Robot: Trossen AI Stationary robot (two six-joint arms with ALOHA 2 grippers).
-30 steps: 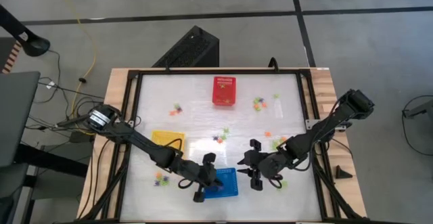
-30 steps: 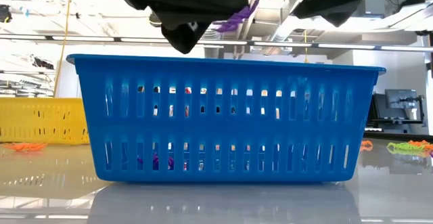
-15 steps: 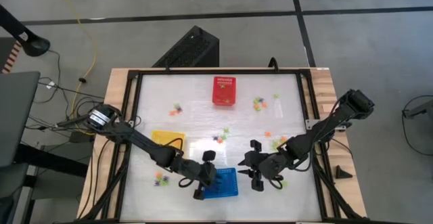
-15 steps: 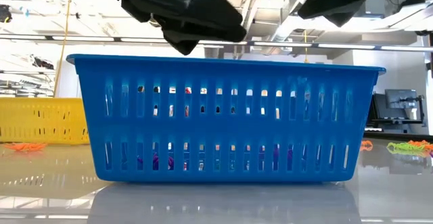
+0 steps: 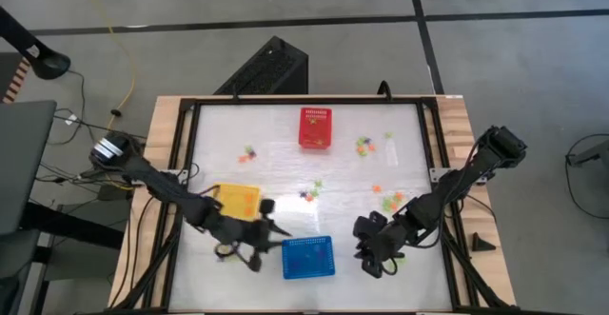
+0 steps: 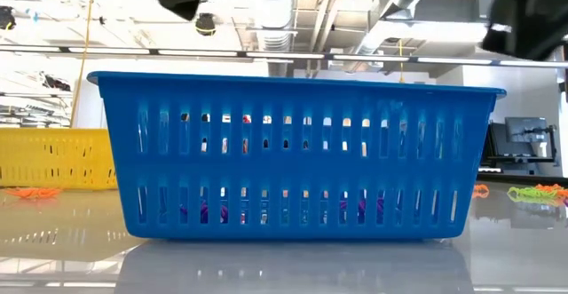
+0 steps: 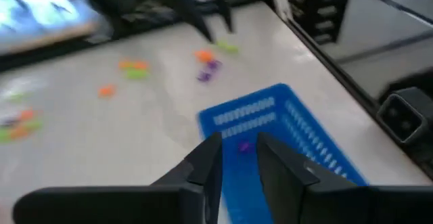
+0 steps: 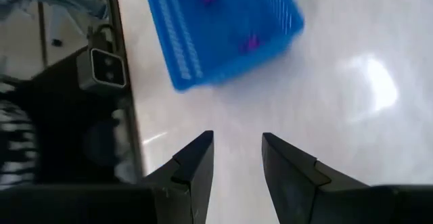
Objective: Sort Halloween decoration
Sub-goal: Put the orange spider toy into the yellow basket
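Nearest the front edge of the table (image 5: 285, 158) we see the blue basket (image 5: 308, 257), and through its slots in the low view, and from both wrist views, a few purple trinkets (image 8: 252, 43) lie on its floor. So we judge that some of the purple sorting is done.

Just left of that basket hangs the left tool (image 5: 259, 246), its fingers (image 7: 203, 166) a narrow gap apart with nothing between them; we take it to be empty. On the other side, near the blue basket's right, the right tool (image 5: 371, 258) points down at bare table, its fingers (image 8: 193, 166) spread and empty too.

A little farther back and to the left sits the yellow basket (image 5: 238, 201); we cannot tell what it holds, since the left arm crosses beside it. A small cluster of trinkets (image 5: 225, 250) lies loose just in front of it.

Across the middle, more loose trinkets (image 5: 310, 191) remain, with another scatter (image 5: 388, 199) to the right near the right arm, in orange, light green and purple as far as we can make out.

Farthest back stands the red basket (image 5: 315, 127), with a few more pieces on either side: one group (image 5: 249, 153) to its left and another (image 5: 366, 145) to its right.

Our judgement: the task is early to midway. Most of the decoration is unsorted on the table, well apart from any basket.
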